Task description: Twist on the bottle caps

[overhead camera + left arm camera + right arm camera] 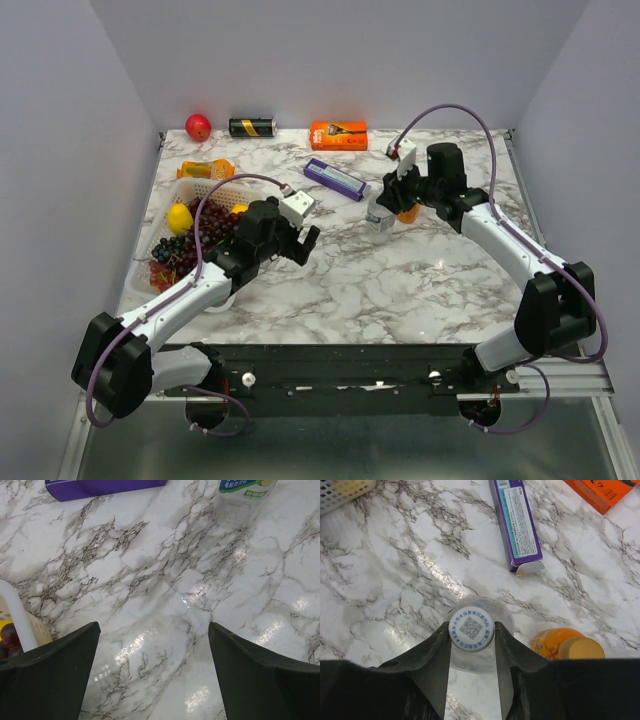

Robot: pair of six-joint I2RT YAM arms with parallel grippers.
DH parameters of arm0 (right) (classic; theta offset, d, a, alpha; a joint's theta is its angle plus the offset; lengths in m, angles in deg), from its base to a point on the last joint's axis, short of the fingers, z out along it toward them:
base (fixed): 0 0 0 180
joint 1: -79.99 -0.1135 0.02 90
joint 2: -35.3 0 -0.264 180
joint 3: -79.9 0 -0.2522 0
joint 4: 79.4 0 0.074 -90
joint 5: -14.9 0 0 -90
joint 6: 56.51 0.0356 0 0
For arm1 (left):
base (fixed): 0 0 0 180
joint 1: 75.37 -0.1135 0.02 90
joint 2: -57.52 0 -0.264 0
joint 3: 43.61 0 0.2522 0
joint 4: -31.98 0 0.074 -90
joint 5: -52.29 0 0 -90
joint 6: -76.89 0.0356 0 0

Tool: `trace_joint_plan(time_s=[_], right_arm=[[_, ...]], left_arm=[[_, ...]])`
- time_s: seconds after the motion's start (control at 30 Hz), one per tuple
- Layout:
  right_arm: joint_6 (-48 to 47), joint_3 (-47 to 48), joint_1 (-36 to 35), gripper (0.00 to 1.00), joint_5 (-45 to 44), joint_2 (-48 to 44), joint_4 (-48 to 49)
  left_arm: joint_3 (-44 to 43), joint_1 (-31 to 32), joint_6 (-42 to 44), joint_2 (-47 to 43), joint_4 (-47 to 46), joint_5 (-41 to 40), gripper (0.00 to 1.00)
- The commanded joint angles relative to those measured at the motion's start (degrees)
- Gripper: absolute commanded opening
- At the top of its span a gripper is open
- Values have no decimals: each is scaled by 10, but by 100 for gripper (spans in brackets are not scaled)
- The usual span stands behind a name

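A clear bottle (380, 216) stands upright at mid-table, its label band (242, 487) showing at the top of the left wrist view. Its whitish cap (471, 628), printed with a blue code, sits on the neck. My right gripper (470, 630) reaches down over it from above, and its two fingers press the cap's left and right sides. Just to the right stands a short orange bottle (551, 643) with a tan-orange cap (583, 648) on top. My left gripper (152, 626) hovers wide open over bare marble near the basket, with nothing between its fingers.
A purple box (335, 178) lies behind the clear bottle, with an orange box (338, 134) farther back. A black can (252, 127) and a red fruit (198, 126) are at the back left. A white basket (185, 188) of fruit stands left, an orange pack (205, 168) behind it.
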Motion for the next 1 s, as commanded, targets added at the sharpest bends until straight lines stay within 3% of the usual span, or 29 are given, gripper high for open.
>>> trace_joint_plan(time_s=[0.0, 0.3, 0.6, 0.8, 0.97], right_arm=[[15, -12, 2, 54, -23, 2, 22], [13, 10, 3, 69, -24, -5, 19], [-22, 111, 3, 99, -21, -46, -78], [18, 140, 2, 99, -20, -96, -131], [109, 149, 3, 100, -176, -130, -174]], left_arm=[[-20, -3, 9, 3, 3, 4, 99], [-18, -4, 11, 1, 5, 20, 99], [-21, -9, 15, 7, -6, 23, 99], [-23, -14, 7, 8, -18, 20, 99], [-23, -18, 4, 6, -26, 22, 99]])
